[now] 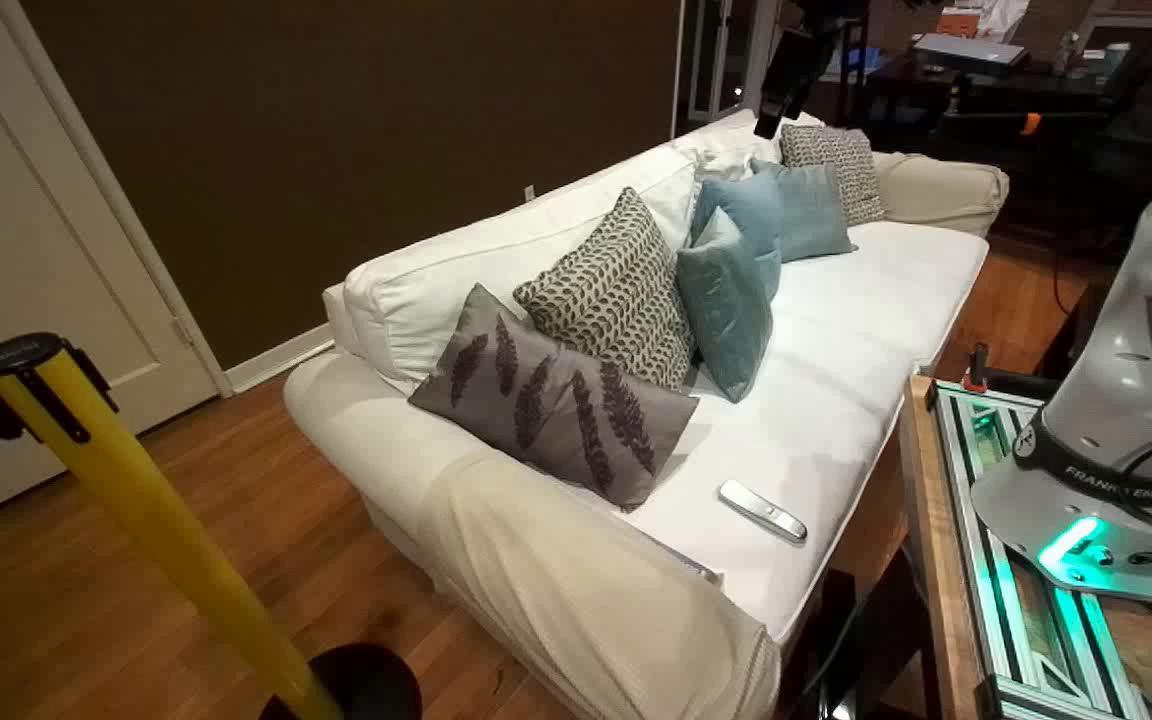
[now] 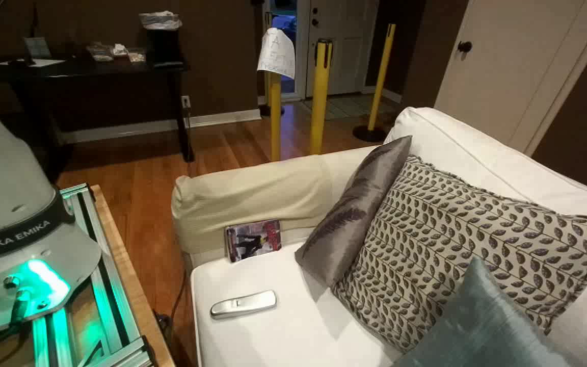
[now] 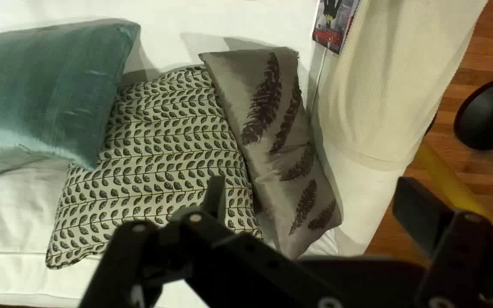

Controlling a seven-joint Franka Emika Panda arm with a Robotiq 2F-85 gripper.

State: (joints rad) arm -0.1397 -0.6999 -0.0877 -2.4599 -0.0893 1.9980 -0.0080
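My pincer (image 3: 310, 187) hangs wide and empty above the sofa (image 1: 836, 330). Descending off-centre, I could snag the leaf-print pillow (image 3: 165, 149).

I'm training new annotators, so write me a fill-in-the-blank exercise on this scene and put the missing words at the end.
The gripper is ____ rather than shut.
In the wrist view, the middle pillow, between the teal pillow and the grey pillow, is patterned with ____.
The silver device lies on a sofa seat whose colour is ____.
The barrier posts are coloured ____.
Missing words: open; leaves; white; yellow.
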